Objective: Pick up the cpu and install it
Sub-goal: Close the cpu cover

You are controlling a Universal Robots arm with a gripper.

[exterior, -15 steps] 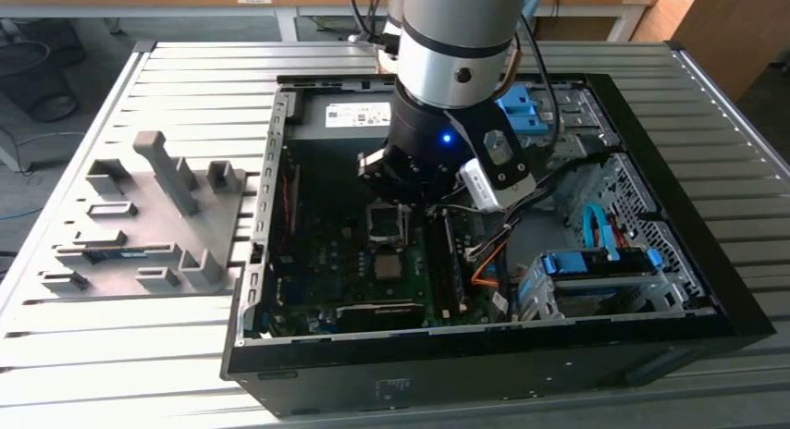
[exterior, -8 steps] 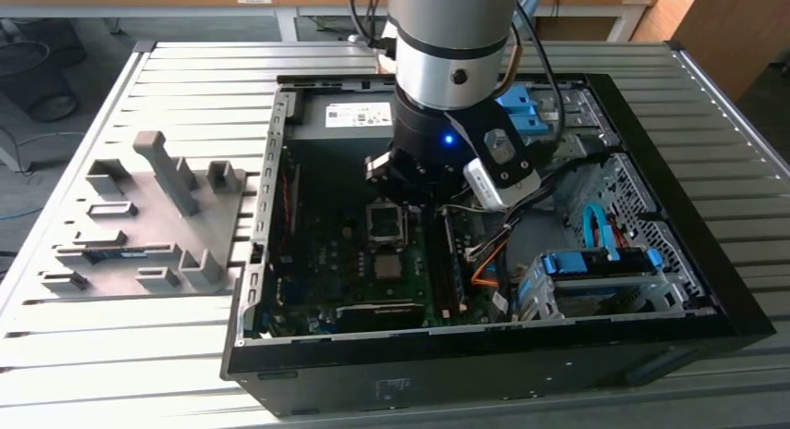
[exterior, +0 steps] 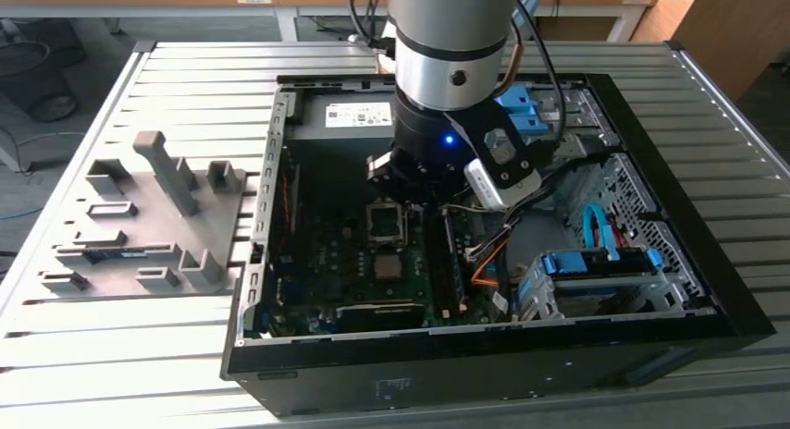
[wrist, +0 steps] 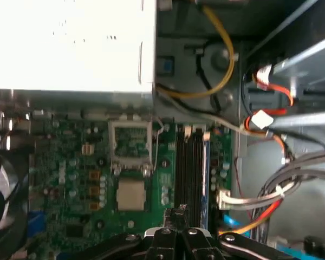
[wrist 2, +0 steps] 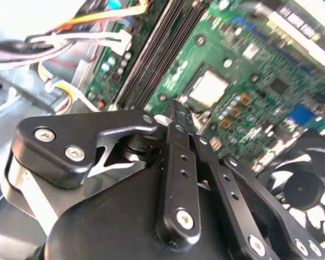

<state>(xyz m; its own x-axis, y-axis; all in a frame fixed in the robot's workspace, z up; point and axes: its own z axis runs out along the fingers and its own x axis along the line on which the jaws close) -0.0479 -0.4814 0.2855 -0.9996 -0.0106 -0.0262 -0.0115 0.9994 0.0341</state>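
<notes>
**Jaws closed over the board, cpu in its socket**

I'm hanging over the open computer case (exterior: 494, 369) in the middle of the exterior view, with my gripper (wrist: 176, 212) pointing down at the motherboard (exterior: 324, 253). My jaws are pressed together, and as far as I can make out, nothing is pinched between them. The cpu (exterior: 387, 265) lies flat on the board just below the frame's centre, in the open socket (exterior: 385, 222). My tips hover near it, beside the memory slots (wrist: 192, 162).
</notes>
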